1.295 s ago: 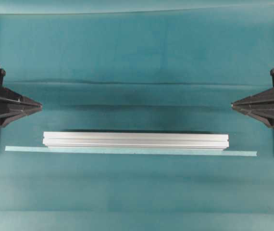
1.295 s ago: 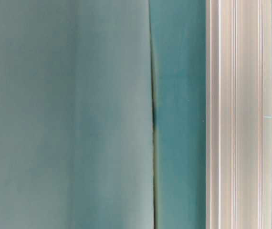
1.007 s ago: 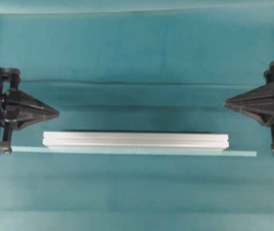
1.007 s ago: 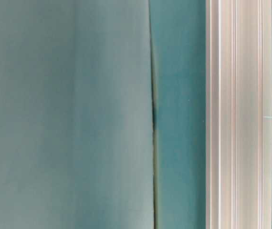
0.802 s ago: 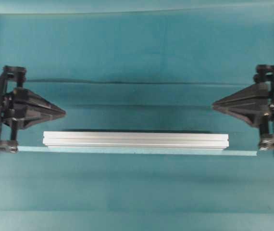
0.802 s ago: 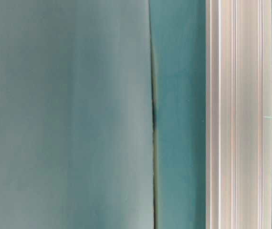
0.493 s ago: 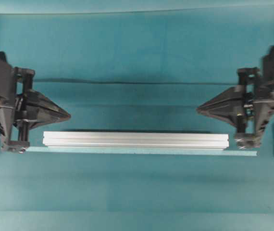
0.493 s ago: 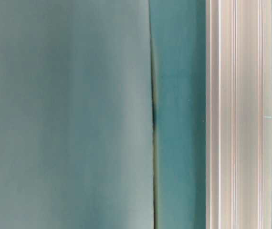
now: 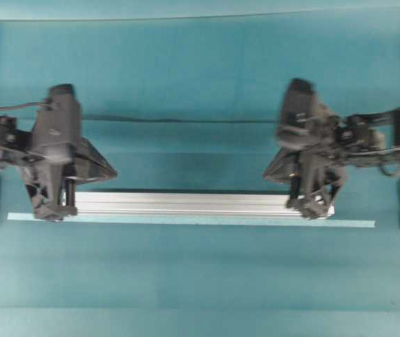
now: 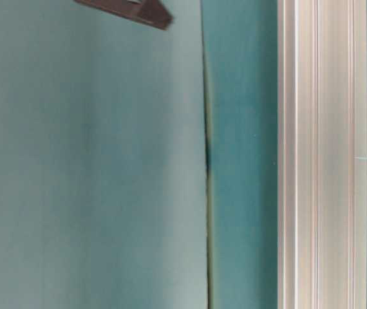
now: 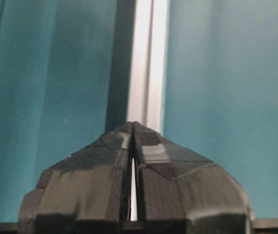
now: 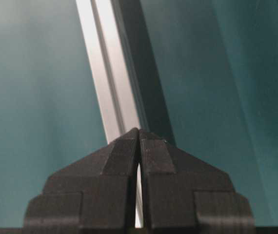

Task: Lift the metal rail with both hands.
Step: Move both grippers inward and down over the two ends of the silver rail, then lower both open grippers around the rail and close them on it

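Note:
The metal rail (image 9: pixel 186 203) lies flat on the teal cloth, running left to right. It also shows in the table-level view (image 10: pixel 322 154) and in both wrist views (image 11: pixel 148 63) (image 12: pixel 107 73). My left gripper (image 9: pixel 112 170) is shut and empty; its body hangs over the rail's left end, with the tip just behind the rail's far edge. In the left wrist view its fingertips (image 11: pixel 132 125) meet over the rail. My right gripper (image 9: pixel 266 175) is shut and empty over the rail's right end. Its fingertips (image 12: pixel 138 130) meet in the right wrist view.
A thin pale-teal tape strip (image 9: pixel 354 224) lies along the rail's near side and reaches past both ends. A cloth fold (image 9: pixel 186 121) runs across behind the rail. A dark part of an arm (image 10: pixel 132 9) shows at the top of the table-level view.
Both arms have swung in from the left and right edges toward the middle and now hang over the rail's ends. Both grippers stay shut. The rail has not moved.

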